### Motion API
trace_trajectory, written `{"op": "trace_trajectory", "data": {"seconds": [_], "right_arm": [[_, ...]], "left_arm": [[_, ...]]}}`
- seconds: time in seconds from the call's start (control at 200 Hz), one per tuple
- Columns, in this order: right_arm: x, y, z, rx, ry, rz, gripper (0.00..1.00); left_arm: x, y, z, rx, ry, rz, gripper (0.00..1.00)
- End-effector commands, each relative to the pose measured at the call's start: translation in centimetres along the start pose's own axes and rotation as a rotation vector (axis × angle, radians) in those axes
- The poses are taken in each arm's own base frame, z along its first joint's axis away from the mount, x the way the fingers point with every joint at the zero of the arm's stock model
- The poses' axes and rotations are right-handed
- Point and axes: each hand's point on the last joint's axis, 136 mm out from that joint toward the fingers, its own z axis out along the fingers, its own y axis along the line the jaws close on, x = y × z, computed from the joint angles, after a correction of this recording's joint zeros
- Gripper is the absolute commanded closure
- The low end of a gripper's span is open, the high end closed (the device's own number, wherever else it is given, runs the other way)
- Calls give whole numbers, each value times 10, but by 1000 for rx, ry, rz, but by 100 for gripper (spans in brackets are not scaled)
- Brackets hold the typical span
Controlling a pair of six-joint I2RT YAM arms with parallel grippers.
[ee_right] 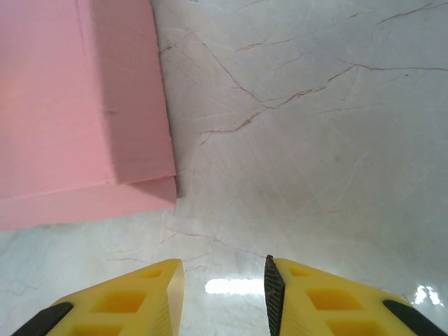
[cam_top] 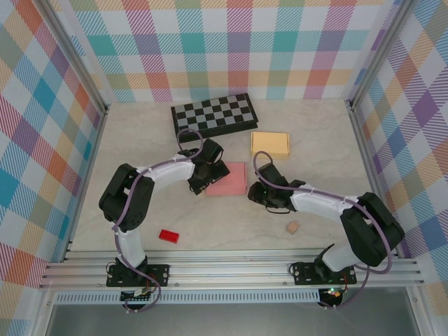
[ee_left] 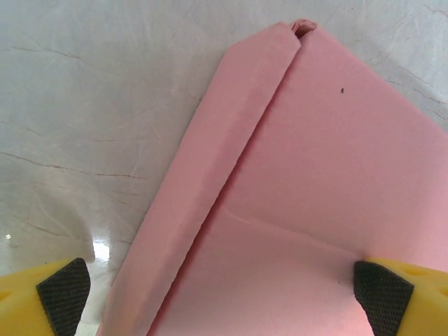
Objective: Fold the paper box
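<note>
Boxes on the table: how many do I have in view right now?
2. The pink box lies flat mid-table between the arms; the yellow box sits behind it to the right, beside the checkerboard. The arms could hide another.

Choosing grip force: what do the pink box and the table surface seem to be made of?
Pink box: looks like matte thin card or paper, with soft creases and a folded flap edge. Table: seems polished marble-look stone or laminate, veined and showing glare.

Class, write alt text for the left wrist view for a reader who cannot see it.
A flat pink paper box, a long flap folded along one edge, lies on a marbled table. The open left gripper straddles that edge.
</note>
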Motion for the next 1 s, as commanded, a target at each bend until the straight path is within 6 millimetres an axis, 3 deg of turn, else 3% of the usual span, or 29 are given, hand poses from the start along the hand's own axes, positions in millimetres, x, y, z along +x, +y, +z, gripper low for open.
{"op": "trace_trajectory", "data": {"seconds": [0.0, 0.49, 0.585, 0.68, 0.745, 0.825, 0.9, 0.995], "right_arm": [[9, -7, -8, 23, 35, -26, 62], [11, 0, -26, -15, 35, -54, 63], [10, 2, -31, -18, 33, -61, 63], [11, 4, -36, -15, 37, -53, 63], [13, 7, -38, -22, 44, -38, 63], [16, 11, -38, -36, 59, -5, 64], [18, 17, -34, -59, 76, 29, 64], [19, 25, -25, -81, 97, 63, 67]], "left_arm": [[13, 34, 6, -167, 62, 48, 0], [-14, -24, -52, 34, -3, 152, 0], [-23, -51, -73, 164, -25, 262, 0], [-29, -89, -101, 385, -20, 487, 0], [-38, -97, -111, 444, -13, 618, 1], [-47, -101, -107, 499, 30, 756, 2], [-57, -100, -89, 523, 95, 825, 5], [-70, -103, -60, 571, 183, 819, 16]]}}
